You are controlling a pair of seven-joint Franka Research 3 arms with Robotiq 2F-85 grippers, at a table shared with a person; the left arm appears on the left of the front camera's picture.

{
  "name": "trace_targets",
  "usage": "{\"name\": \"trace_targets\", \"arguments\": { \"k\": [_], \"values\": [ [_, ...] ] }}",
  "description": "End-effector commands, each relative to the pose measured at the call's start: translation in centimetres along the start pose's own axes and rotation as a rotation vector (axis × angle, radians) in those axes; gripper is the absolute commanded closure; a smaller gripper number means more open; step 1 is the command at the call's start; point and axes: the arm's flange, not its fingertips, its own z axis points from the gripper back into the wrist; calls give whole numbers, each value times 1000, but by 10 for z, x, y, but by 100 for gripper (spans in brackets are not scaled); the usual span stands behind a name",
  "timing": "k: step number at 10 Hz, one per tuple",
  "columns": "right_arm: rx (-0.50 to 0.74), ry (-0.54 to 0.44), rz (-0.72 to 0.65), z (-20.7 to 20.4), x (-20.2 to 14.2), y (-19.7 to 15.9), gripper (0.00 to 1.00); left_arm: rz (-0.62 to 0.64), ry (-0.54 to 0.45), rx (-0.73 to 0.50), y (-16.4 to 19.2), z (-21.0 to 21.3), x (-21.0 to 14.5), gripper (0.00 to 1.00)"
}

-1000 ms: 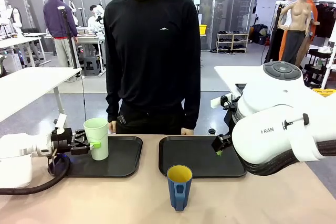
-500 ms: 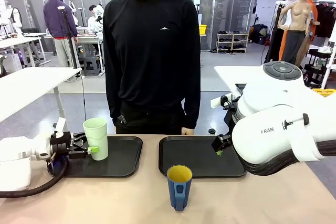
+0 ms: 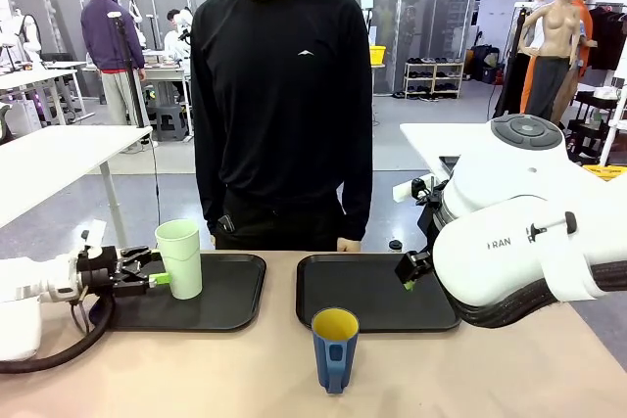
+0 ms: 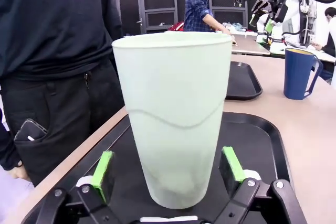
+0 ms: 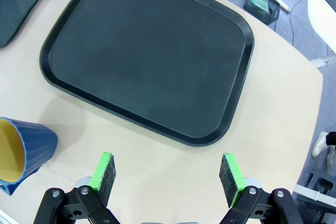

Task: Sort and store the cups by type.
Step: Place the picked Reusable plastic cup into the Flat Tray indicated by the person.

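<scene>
Mint-green plastic, the tall tumbler (image 3: 180, 258) stands upright on the left black tray (image 3: 230, 308), near its middle. The left jaws are released and spread wide. In the left wrist view their green pads (image 4: 103, 174) flank the tumbler's base with a gap on each side. The dark blue cup (image 3: 334, 348), yellow inside, stands upright on the bare counter (image 3: 509, 369), just in front of the right black tray (image 3: 372, 291), with its handle toward the robot. The right jaws are also released, hanging over the counter at that tray's near edge. A person (image 3: 284, 95) stands at the far side.
</scene>
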Motion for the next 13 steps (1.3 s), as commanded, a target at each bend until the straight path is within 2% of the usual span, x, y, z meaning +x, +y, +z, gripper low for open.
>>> {"name": "trace_targets", "arguments": {
  "k": [1,8,13],
  "values": [
    [0,0,0,0,0,0,0,-12,17,10,-13,11,9,0],
    [0,0,0,0,0,0,0,-23,50,9,-67,40,46,0],
    [0,0,0,0,0,0,0,-33,36,-3,-68,42,43,0]
  ]
}}
